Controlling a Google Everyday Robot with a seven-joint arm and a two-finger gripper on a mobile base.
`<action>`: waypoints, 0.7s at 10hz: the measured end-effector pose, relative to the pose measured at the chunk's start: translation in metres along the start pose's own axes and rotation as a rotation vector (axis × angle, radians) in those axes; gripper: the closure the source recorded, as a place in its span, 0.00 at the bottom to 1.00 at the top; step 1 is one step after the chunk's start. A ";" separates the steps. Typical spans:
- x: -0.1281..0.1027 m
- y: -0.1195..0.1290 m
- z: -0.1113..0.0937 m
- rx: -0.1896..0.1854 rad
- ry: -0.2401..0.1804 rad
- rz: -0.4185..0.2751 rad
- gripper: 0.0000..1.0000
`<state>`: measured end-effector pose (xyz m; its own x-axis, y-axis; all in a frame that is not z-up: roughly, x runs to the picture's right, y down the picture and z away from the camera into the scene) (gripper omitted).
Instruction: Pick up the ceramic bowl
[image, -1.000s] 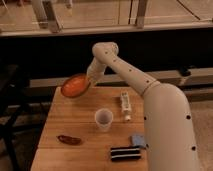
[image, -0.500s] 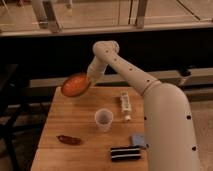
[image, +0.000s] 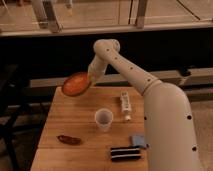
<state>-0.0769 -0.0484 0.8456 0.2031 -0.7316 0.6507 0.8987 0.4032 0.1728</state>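
The ceramic bowl (image: 75, 84) is glossy orange-red, round and shallow. It hangs tilted above the far left corner of the wooden table (image: 80, 125), clear of the surface. My gripper (image: 90, 77) is at the bowl's right rim and is shut on it, with the white arm reaching in from the right. The right end of the bowl's rim is hidden behind the gripper.
A small translucent white cup (image: 103, 119) stands mid-table. A dark red elongated object (image: 69, 140) lies front left. A white tube (image: 125, 105) lies to the right. A black flat item (image: 125, 153) and a blue cloth (image: 138, 140) lie front right. A dark chair (image: 7, 120) stands left.
The bowl has stayed lifted and tilted in my gripper, with almost no shift in place. Nothing on the table has moved.
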 end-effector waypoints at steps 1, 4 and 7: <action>0.000 -0.001 0.000 -0.001 0.000 -0.003 1.00; 0.000 -0.002 -0.003 -0.005 0.000 -0.008 1.00; 0.001 -0.003 -0.004 -0.007 -0.001 -0.012 1.00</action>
<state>-0.0780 -0.0521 0.8426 0.1925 -0.7359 0.6491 0.9037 0.3908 0.1751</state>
